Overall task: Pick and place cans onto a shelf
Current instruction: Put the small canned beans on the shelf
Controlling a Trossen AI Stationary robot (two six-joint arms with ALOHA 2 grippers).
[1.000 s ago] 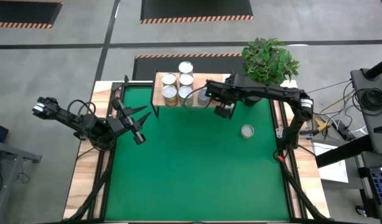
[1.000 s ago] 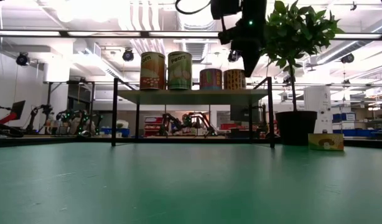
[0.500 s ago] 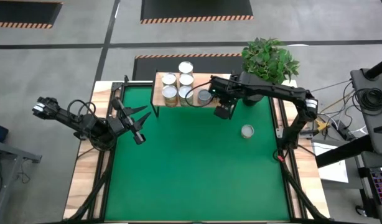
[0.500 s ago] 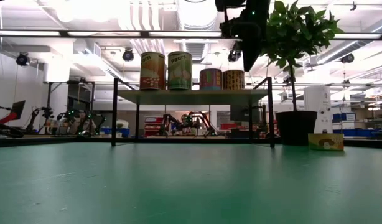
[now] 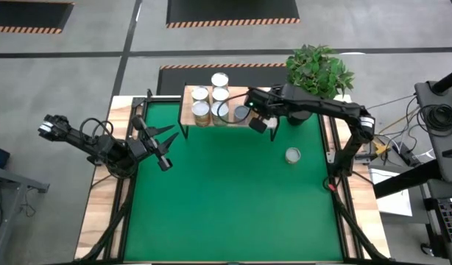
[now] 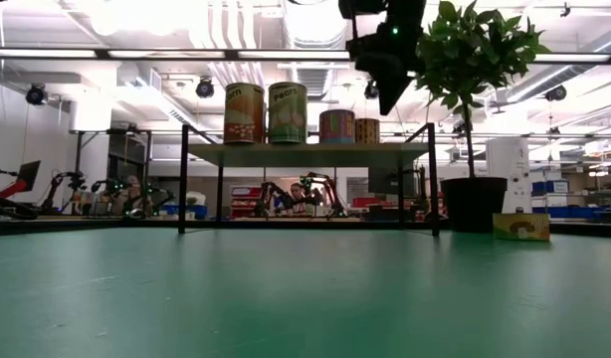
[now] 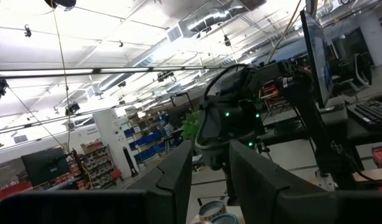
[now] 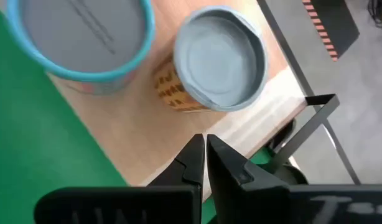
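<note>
Wooden shelf (image 5: pixel 188 116) partly hidden under right tool (image 5: pixel 257 124), fingers together.

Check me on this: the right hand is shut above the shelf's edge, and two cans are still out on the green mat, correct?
Not quite. The high view shows only one can on the green mat. The rest holds: the right hand is shut above the edge of the shelf.
</note>
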